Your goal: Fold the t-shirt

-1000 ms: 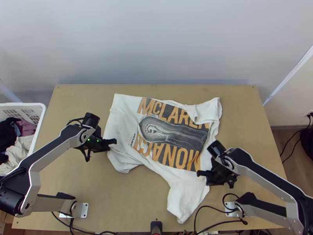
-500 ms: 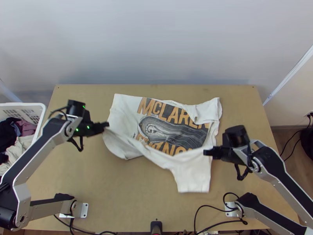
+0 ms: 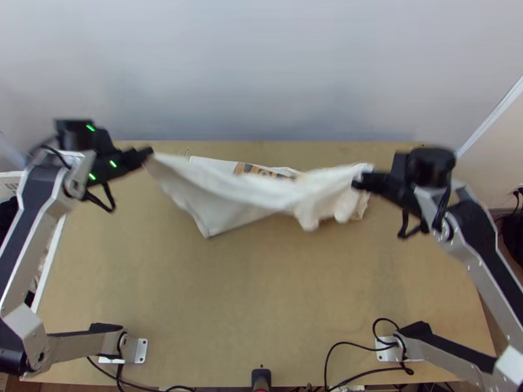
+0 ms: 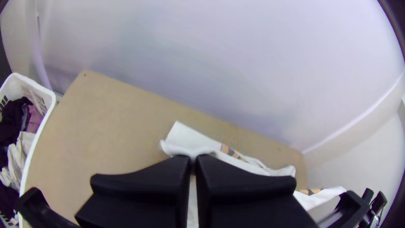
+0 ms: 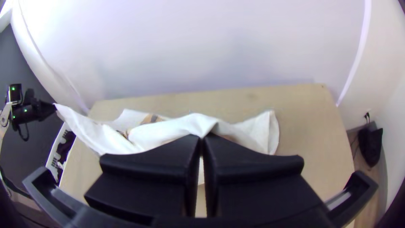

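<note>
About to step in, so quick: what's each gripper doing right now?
Left gripper: closed, holding part of the shirt up.
Right gripper: closed, holding another part of the shirt.

Two broad black fingers [image 4: 139,190] of the left gripper [image 3: 150,153] pinch a white T-shirt [image 4: 194,139] at lower center of the left wrist view's frame, a strip of cloth showing between them. The shirt, with orange-and-black print, stretches toward the right gripper [image 3: 358,181], at lower right. Behind it lies a light wooden table [image 4: 105,118], one corner at upper left, beneath a pale wall [image 4: 190,55] across the top. At the left edge, a white basket [image 4: 53,99] holds dark, pink and off-white clothes [image 4: 8,128].
</note>
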### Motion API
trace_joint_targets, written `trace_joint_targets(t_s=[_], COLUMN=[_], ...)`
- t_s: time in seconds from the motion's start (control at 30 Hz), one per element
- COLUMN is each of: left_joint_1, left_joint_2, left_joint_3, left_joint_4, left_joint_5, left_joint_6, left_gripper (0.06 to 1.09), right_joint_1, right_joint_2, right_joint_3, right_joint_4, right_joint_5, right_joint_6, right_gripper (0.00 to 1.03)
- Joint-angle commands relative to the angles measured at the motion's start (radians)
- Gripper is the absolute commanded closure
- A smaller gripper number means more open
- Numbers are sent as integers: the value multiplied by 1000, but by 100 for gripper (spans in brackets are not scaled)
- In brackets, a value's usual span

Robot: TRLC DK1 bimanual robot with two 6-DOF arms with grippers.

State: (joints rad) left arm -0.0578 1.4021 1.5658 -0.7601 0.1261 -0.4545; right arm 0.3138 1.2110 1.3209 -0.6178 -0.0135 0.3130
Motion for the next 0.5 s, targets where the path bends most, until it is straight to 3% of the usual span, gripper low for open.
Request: trace_joint_targets(t_s=[0.0,0.33,0.47], left_joint_1=[61,98,98], left_joint_2=[49,207,225], left_joint_3=[172,623,686], left_joint_4=[4,5,111], left_joint_5=[-13,-34,-62], left_joint_6=[34,106,116], left_gripper=[105,105,105], right_joint_1=[-42,-48,-45], right_joint_2=[68,297,397], right_joint_3=[146,552,730], right_joint_4=[95,242,274], right_joint_5=[18,49,61], right_joint_6=[-63,-75,-77], right_gripper=[100,100,100])
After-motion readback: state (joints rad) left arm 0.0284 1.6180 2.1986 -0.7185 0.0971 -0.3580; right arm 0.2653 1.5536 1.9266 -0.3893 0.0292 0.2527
